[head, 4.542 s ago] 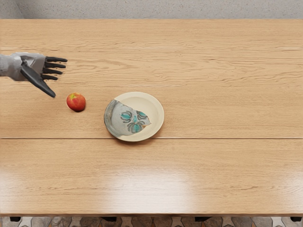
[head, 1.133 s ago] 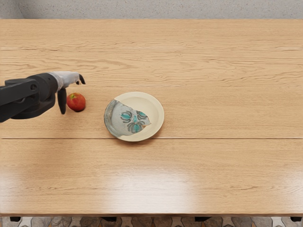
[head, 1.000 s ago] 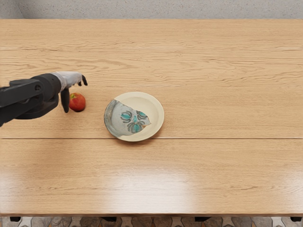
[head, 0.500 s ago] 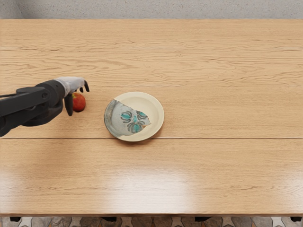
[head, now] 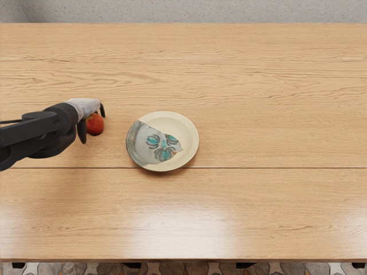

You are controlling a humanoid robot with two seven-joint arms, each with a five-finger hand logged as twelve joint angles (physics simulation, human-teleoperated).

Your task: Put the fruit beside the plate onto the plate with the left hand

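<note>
**Q:** Head view, slanted down on a long light wooden table (head: 258, 74). What on it?

**A:** Left of centre, a round cream ceramic plate (head: 186, 127) with teal flowers and a grey patch. Just left of it, clear of the rim, a small round red apple (head: 96, 124), resting on the wood.

**Q:** And the hand?

**A:** Left hand (head: 86, 107), pale grey, on a black arm from the left edge. Draped over the apple, dark-tipped fingers (head: 102, 109) curled closely around it, thumb (head: 82, 130) down its left side.
</note>
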